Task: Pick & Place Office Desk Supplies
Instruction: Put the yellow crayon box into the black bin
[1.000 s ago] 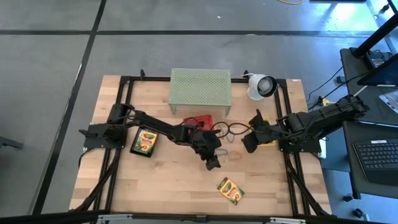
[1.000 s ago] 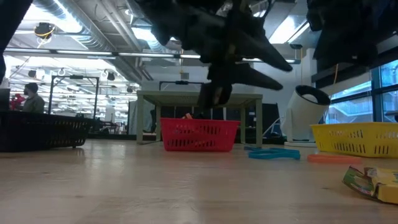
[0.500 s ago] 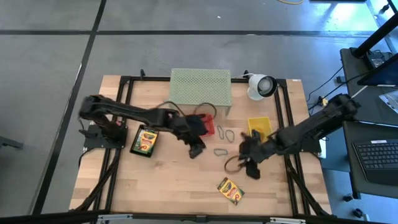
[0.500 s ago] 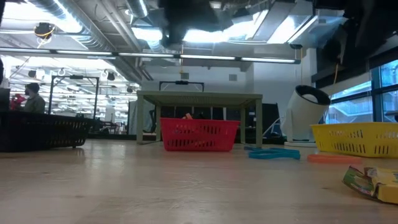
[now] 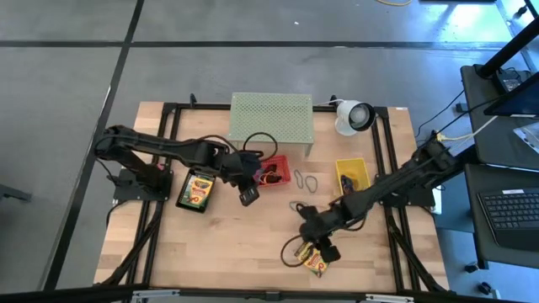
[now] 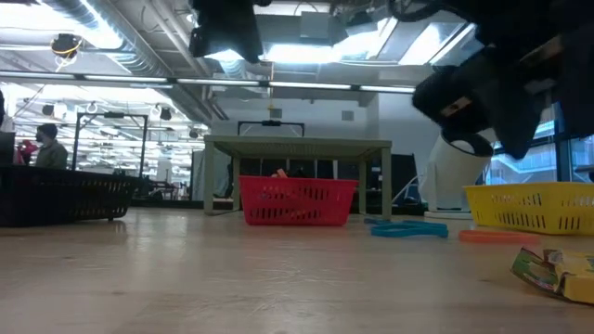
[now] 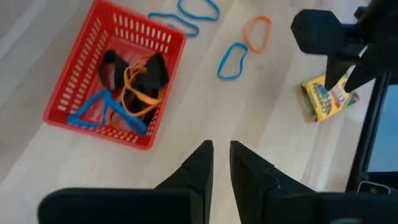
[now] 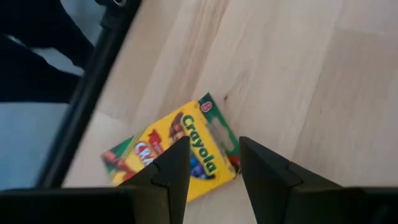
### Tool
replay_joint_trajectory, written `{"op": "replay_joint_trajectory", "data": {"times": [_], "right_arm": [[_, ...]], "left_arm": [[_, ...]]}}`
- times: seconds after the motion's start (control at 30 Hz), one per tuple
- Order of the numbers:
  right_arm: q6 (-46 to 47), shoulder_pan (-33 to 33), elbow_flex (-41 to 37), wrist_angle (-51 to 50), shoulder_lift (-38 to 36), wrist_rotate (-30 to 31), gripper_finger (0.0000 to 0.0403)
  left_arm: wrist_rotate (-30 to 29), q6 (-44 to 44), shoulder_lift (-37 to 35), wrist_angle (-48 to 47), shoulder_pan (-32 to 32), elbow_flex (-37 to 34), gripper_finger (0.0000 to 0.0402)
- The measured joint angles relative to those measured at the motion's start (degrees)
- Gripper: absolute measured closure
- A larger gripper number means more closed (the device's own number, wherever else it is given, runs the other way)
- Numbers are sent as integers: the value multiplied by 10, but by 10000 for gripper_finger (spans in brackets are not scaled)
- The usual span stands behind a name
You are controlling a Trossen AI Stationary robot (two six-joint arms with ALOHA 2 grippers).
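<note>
Right gripper [image 5: 315,245]: it has swung from beside the yellow basket [image 5: 351,172] down to the near edge of the table and now hangs over the loose crayon box [image 5: 312,260].
Right gripper, jaws: spread, with a clear gap between the two fingers in its wrist view; they hold nothing, and the crayon box [image 8: 180,158] lies flat on the wood right under that gap. Whether the fingertips touch it I cannot tell.
Meaning for the task: this looks like the approach to a pick; the box is framed but not yet gripped, so a descent and a squeeze across its narrow side appear to be what is left.
Left gripper [image 5: 248,196]: it has drawn back from the table's middle to just beside the red basket [image 5: 274,171].
Left gripper, jaws: nearly together, only a thin slit between the fingers [image 7: 200,167], nothing pinched.
Red basket contents: blue and orange bands and dark clips lie inside the red basket [image 7: 74,112], so some sorting looks done.
Left loose: blue bands and an orange band [image 7: 258,32] on bare wood between the baskets.
Other crayon box [image 5: 196,190]: in a dark tray at the left, well apart from the right gripper.
Mesh stand [image 5: 271,120]: at the table's far edge.
</note>
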Motion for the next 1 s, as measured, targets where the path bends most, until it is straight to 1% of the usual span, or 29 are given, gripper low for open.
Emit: {"op": "replay_joint_trajectory", "data": {"times": [0.17,0.3,0.53,0.8,0.93,1.0], "right_arm": [[-43,-6,37,-8,60,-3,266],[-61,-10,54,-16,86,-15,266],[-80,-19,54,-25,110,-28,266],[-80,-30,55,-22,130,-29,266],[-79,-32,56,-22,138,-45,266],[-76,-32,56,-22,138,-44,266]], "left_arm": [[0,-3,0,-14,0,0,356],[-1,7,0,-21,0,0,356],[-1,15,0,-22,0,0,359],[-1,29,0,-23,0,0,358],[-1,42,0,-23,0,0,358],[-1,46,0,-25,0,0,356]]}}
